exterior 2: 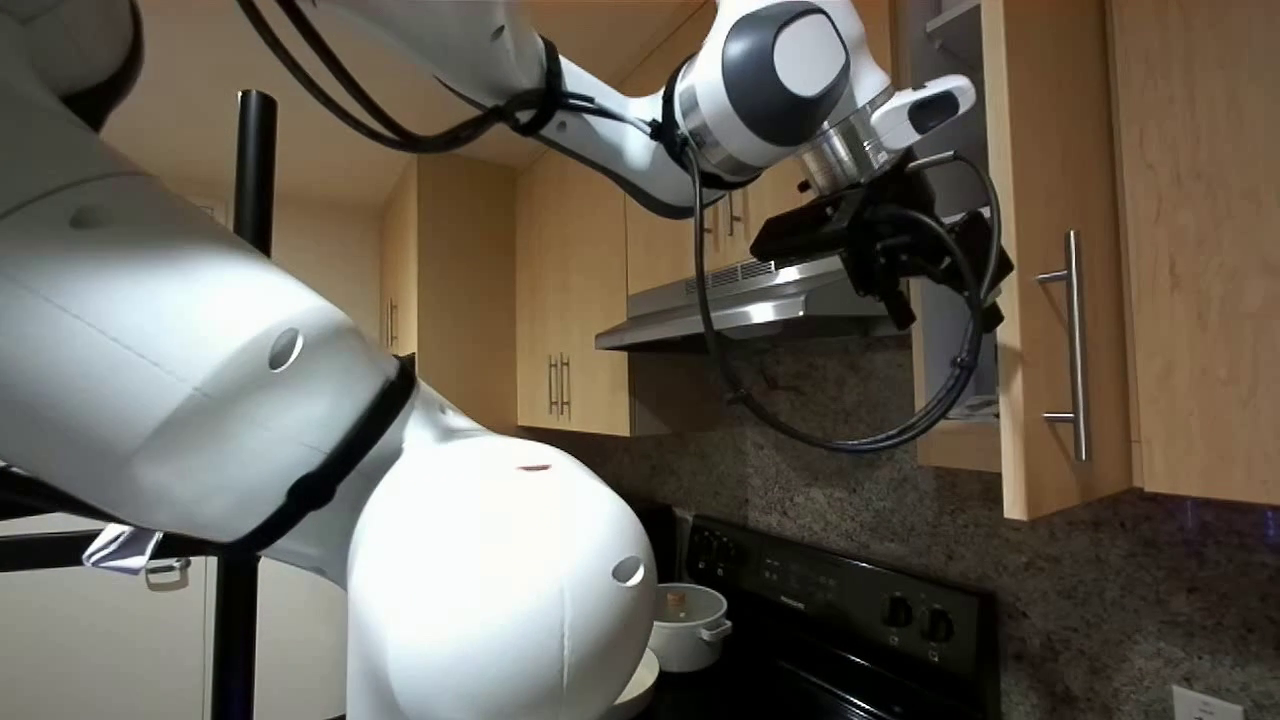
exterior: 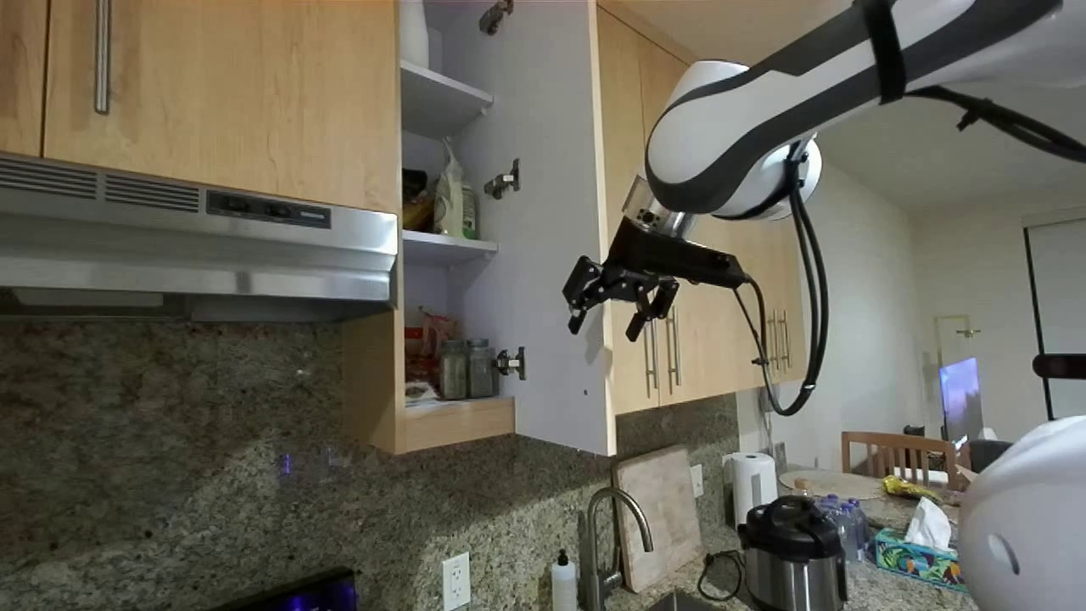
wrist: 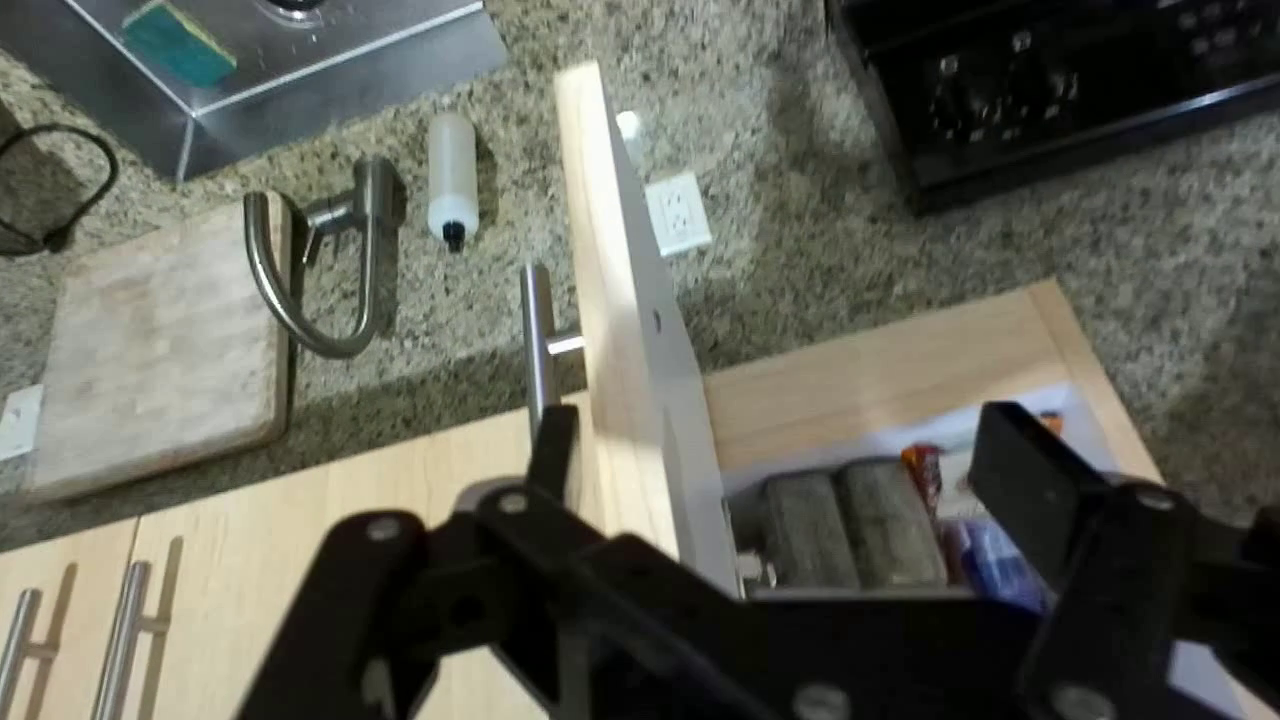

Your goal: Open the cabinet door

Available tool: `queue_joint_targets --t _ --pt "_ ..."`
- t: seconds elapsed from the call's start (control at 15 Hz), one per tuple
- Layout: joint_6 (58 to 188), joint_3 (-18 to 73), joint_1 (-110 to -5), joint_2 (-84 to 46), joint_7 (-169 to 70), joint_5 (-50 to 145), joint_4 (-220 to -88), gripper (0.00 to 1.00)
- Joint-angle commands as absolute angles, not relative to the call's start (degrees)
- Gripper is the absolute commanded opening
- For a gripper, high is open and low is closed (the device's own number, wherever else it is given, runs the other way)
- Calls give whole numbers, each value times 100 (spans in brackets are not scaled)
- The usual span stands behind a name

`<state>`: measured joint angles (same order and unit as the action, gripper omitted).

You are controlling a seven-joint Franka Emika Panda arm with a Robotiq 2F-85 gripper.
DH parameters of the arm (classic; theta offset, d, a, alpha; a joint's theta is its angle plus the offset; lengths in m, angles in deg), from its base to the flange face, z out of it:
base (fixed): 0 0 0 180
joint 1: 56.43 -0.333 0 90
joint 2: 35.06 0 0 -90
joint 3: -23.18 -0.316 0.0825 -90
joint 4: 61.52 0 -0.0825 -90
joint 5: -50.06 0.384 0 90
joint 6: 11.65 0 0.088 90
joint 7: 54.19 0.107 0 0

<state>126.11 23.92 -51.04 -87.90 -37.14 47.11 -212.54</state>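
The cabinet door stands wide open. Its pale inner face and hinges show in an exterior view. Its light-wood front with the silver bar handle shows in an exterior view. In the wrist view the door's edge points up between the two fingers, with the handle on its left. My gripper is open and empty near the door's free edge. It also shows in an exterior view and in the wrist view. I cannot tell whether a finger touches the door.
Shelves inside the cabinet hold grey-lidded jars and bags. A steel range hood adjoins the cabinet. Other wood doors with paired handles stand beside the open door. A faucet and cutting board are below.
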Motion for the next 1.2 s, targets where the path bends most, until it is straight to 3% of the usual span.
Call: queue_joint_targets --t 0.0,0.47,1.13 --pt "11465 2471 -5422 -9109 -4436 4934 -21285 100" --pt "9647 2197 -5761 -9175 -5105 4731 -21446 100" --pt "9542 1741 -6020 -9876 -4945 4735 -21888 100"
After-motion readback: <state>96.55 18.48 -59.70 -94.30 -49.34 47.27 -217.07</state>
